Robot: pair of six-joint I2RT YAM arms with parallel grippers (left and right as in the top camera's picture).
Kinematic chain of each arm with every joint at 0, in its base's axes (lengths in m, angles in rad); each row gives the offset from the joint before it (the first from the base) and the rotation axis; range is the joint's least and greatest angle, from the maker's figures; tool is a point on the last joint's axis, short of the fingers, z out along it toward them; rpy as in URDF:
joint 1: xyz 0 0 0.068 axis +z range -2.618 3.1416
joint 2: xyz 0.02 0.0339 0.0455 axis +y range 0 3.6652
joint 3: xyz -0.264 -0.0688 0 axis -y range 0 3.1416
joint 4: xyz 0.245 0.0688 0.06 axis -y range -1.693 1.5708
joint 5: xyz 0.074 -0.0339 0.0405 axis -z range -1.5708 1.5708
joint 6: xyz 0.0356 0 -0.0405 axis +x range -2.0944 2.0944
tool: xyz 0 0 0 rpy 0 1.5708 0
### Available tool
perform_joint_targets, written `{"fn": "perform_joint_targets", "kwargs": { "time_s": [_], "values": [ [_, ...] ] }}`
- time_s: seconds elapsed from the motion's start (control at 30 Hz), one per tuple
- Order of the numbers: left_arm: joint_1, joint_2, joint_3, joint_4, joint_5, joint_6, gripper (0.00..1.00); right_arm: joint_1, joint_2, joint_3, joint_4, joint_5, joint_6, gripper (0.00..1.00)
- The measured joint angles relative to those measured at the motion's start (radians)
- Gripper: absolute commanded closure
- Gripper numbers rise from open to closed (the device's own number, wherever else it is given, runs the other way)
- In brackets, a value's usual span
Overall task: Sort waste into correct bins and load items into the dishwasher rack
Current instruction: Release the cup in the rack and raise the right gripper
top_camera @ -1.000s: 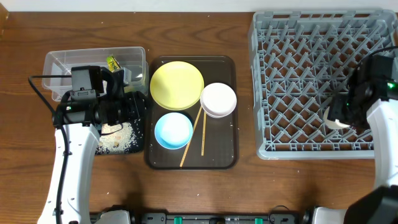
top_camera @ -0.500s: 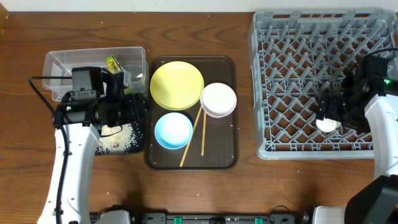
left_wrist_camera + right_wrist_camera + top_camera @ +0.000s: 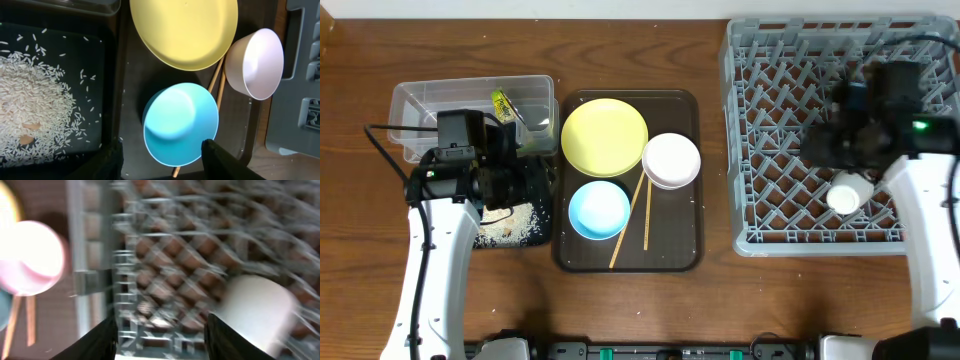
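Observation:
My left gripper hangs open and empty over the seam between the black tray and the brown tray. In its wrist view the light blue bowl lies just ahead of the open left gripper. The yellow plate, pink bowl and chopsticks lie beyond. Rice covers the black tray. My right gripper is open above the grey rack. The white cup sits in the rack, free of the fingers. The right wrist view is blurred, with the cup at the right.
The clear tub at the back left holds a yellow-and-dark wrapper. The brown serving tray carries the plate, both bowls and the chopsticks. Bare wood lies between that tray and the rack.
The right gripper let go of the white cup in the rack, then swung back and to the left. The cup stays in the rack. The left arm barely shifted.

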Motion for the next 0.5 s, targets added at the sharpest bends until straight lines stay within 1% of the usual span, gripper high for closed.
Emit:
{"fn": "perform_joint_targets", "kwargs": {
  "time_s": [0.03, 0.07, 0.1, 0.13, 0.2, 0.3, 0.37, 0.5],
  "values": [
    [0.0, 0.0, 0.0, 0.0, -0.002, 0.0, 0.47, 0.032, 0.0, 0.0, 0.003, -0.006, -0.009, 0.71],
    [0.0, 0.0, 0.0, 0.0, -0.004, 0.0, 0.47, 0.066, 0.0, 0.0, 0.001, -0.007, -0.011, 0.81],
    [0.0, 0.0, 0.0, -0.001, -0.005, 0.0, 0.47, 0.093, 0.0, 0.0, -0.006, 0.003, -0.01, 0.95],
    [0.0, 0.0, 0.0, -0.002, -0.007, 0.0, 0.47, 0.115, 0.001, 0.0, -0.018, 0.022, -0.006, 0.99],
    [0.0, 0.0, 0.0, -0.004, -0.009, 0.0, 0.47, 0.146, 0.002, 0.0, -0.061, 0.08, 0.02, 0.99],
    [0.0, 0.0, 0.0, -0.004, -0.011, 0.0, 0.47, 0.152, 0.004, 0.0, -0.142, 0.206, 0.082, 0.99],
    [0.0, 0.0, 0.0, -0.004, -0.011, 0.0, 0.47, 0.137, 0.005, 0.0, -0.185, 0.274, 0.113, 0.99],
    [0.0, 0.0, 0.0, -0.004, -0.014, 0.0, 0.47, 0.082, 0.006, 0.0, -0.232, 0.338, 0.14, 0.99]
  ]
}}
